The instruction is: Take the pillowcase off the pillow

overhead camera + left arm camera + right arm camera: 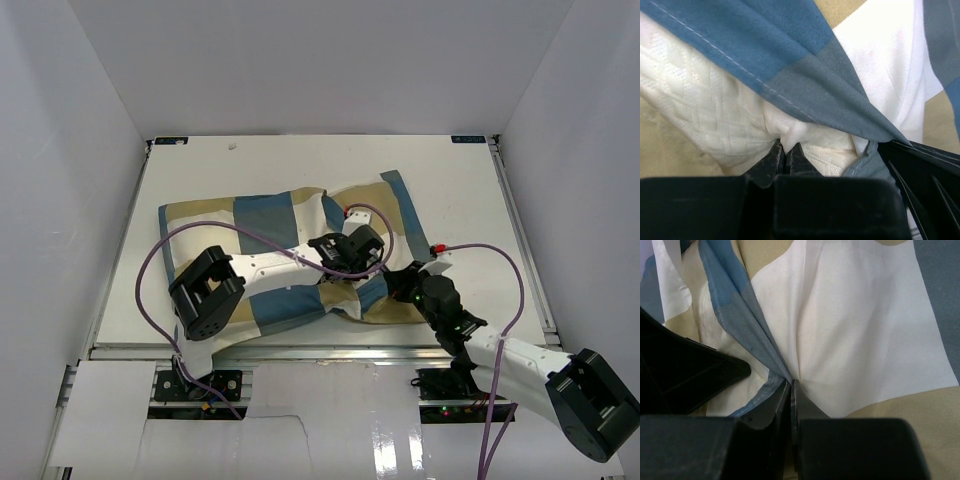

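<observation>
The checked pillowcase [270, 225] lies across the table's middle, in tan, blue and white. My left gripper [372, 262] reaches into its open right end. In the left wrist view the gripper [788, 145] is shut on a pinch of the cream quilted pillow [695, 110], under the blue hem of the pillowcase [805, 70]. My right gripper [400, 280] sits close beside the left one. In the right wrist view it [791, 382] is shut on a fold of the pillowcase [855, 340] at its blue stitched edge. The left gripper's black body [685, 375] shows at the left there.
White walls close in the table on three sides. The table's raised rim [520, 230] runs along the right. Purple cables [150, 270] loop over the cloth and beside both arms. The arm bases stand at the near edge [200, 385].
</observation>
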You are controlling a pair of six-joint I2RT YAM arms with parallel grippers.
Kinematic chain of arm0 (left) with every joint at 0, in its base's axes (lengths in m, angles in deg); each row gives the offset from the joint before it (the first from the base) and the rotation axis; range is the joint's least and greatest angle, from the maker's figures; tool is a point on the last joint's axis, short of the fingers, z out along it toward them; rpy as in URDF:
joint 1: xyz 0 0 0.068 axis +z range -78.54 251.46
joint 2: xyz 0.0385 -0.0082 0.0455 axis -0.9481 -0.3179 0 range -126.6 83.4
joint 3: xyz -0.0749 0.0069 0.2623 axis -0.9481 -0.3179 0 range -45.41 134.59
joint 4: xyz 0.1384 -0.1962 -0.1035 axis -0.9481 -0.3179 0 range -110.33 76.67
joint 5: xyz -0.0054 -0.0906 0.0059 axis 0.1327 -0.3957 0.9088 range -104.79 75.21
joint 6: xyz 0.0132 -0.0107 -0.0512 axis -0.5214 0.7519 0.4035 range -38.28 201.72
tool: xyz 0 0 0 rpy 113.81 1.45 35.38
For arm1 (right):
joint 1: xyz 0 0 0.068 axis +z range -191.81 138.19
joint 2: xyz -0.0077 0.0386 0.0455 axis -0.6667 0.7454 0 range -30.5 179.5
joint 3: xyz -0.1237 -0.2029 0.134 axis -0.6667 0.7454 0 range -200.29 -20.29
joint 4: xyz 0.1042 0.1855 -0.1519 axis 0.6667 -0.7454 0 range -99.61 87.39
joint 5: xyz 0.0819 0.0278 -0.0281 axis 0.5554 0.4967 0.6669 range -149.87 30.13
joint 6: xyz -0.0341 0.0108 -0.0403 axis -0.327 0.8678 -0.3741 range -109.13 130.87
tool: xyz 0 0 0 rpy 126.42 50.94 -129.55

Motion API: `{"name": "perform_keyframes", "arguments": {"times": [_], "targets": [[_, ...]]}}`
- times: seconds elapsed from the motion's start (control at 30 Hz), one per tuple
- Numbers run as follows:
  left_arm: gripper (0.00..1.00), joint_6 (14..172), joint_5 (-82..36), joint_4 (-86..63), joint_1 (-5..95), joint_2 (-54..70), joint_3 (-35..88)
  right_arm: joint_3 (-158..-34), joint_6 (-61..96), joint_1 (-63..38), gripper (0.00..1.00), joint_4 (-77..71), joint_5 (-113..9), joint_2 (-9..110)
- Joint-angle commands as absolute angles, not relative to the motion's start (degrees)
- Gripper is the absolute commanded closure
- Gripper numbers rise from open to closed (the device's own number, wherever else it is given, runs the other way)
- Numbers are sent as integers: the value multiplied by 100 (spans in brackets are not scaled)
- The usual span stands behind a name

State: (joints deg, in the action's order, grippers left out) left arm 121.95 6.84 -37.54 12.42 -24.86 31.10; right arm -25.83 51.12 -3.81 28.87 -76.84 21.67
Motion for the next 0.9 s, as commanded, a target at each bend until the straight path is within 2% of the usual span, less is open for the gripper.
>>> {"name": "perform_keyframes", "arguments": {"times": [0.0,0.17,0.4,0.73,0.8,0.87], "targets": [[100,12277,1447,-4154,1565,-1935,3150,-2328,5261,-393,92,2499,-8087,2136],[100,12251,1755,-4242,2082,-961,3141,-2319,5314,-393,92,1990,-8447,1926],[100,12233,1510,-4137,2743,-125,2878,-2319,5473,-393,92,1514,-8606,1539],[100,11978,1377,-4066,3287,8,3264,-2301,5683,-393,92,1392,-8632,1828],[100,11987,1212,-3997,3314,61,3299,-2240,5605,-393,92,1566,-8606,1750],[100,11996,702,-3918,3314,70,3195,-2064,4828,-393,92,2635,-7827,1601]]}}
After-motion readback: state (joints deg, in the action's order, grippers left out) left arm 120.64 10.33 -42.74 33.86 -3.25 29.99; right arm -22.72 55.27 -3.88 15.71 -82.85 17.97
